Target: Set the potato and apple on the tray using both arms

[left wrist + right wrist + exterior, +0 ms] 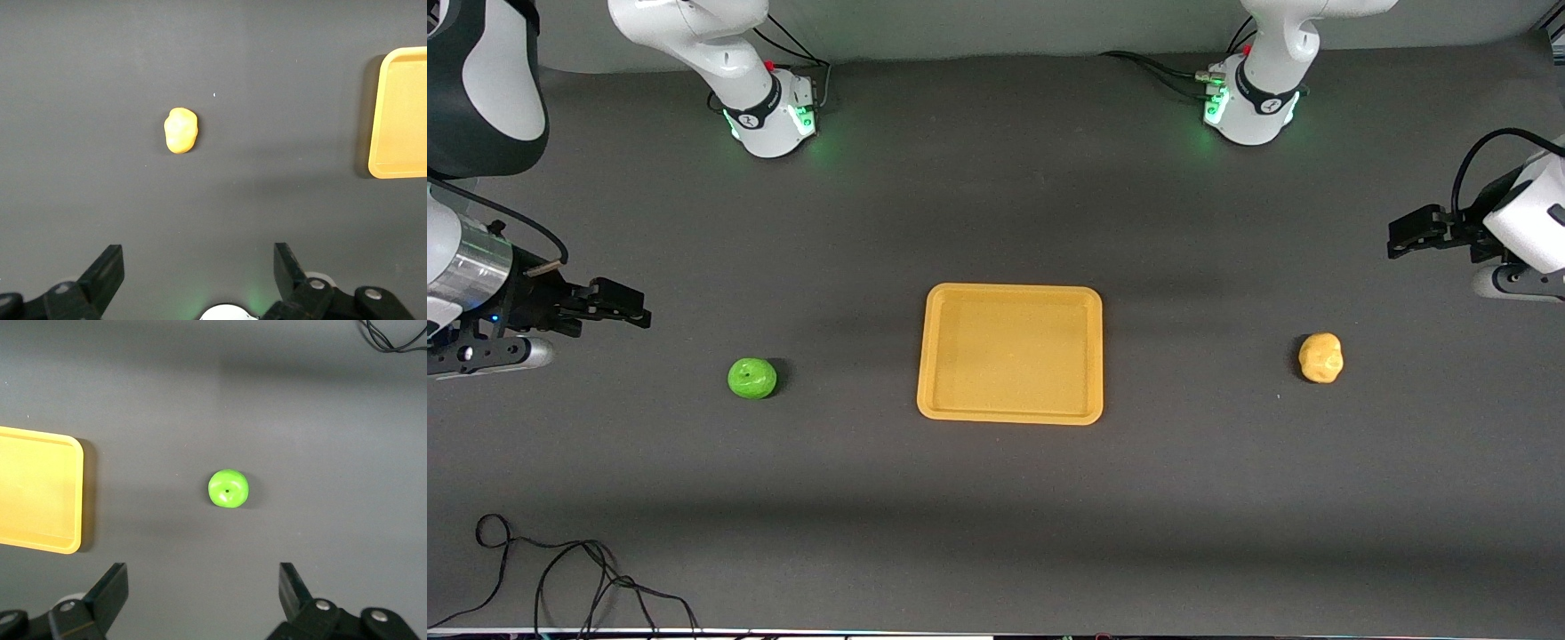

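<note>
Where the worktop (996, 533) comes nearest the front camera, a loose black cable (560, 578) lies coiled at the corner on the right arm's end. Farther in, three things sit in a row across the middle, all well apart from one another. The apple (751, 378), bright green and stem dimple up, rests on the bare surface toward the right arm's end. The tray (1009, 413), yellow-orange with a raised rim, lies flat at the centre with nothing in it. The potato (1320, 357), pale and lumpy, rests toward the left arm's end.

Both grippers hang in the air at the end edges of the worktop. The right gripper (633, 304) is over the edge at its own end, near the apple but not touching it; its wrist view shows the apple (228, 489) between two widely parted fingers (110, 590), nothing held. The left gripper (1405, 233) is over the opposite end edge, with the potato (181, 131) seen below its spread, empty fingers (107, 270).

Farthest off, the two arm bases stand along the worktop's edge, glowing green.
</note>
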Controlling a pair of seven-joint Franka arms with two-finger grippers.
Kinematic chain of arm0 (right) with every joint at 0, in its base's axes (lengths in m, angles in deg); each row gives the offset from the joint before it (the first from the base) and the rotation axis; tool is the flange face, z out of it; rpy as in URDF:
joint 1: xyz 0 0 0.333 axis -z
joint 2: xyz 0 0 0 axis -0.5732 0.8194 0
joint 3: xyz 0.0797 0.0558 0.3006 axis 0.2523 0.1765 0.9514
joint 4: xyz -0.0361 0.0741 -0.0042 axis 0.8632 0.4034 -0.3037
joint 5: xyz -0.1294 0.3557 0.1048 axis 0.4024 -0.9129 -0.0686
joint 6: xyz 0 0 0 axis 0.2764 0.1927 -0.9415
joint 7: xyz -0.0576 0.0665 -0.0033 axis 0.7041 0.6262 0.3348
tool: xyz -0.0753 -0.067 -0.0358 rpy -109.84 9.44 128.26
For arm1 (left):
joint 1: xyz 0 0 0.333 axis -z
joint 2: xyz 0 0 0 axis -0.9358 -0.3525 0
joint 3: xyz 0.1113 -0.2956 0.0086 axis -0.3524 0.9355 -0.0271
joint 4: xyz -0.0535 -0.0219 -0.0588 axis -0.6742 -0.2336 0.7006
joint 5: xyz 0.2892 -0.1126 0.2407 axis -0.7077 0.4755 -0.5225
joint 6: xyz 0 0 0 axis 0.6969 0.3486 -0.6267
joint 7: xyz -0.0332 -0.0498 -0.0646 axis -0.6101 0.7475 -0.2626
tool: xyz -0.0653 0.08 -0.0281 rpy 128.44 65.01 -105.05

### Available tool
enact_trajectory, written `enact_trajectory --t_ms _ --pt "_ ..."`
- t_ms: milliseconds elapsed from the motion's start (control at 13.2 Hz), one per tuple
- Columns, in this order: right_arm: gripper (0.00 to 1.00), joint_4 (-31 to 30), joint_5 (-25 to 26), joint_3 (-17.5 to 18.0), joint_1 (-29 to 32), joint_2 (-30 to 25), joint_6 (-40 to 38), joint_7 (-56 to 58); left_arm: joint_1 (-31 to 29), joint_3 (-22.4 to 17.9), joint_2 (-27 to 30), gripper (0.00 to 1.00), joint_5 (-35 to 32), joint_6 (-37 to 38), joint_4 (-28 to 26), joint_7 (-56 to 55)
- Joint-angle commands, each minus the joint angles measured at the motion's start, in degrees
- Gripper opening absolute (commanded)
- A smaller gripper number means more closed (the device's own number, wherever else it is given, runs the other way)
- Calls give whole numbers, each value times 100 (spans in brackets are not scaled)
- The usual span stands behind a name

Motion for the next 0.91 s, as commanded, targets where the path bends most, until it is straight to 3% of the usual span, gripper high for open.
enact_trajectory --t_ms 0,378,832 --pt "100 77 34 -16 -8 21 -90 -103 17 -3 38 100 -81 -75 -53 -16" --pt "100 24 35 -16 -52 109 -55 -121 17 -3 38 100 -81 -110 -52 -25" --pt "100 -958 35 -8 -61 197 1014 -121 -184 -38 64 100 -90 -119 -123 -8"
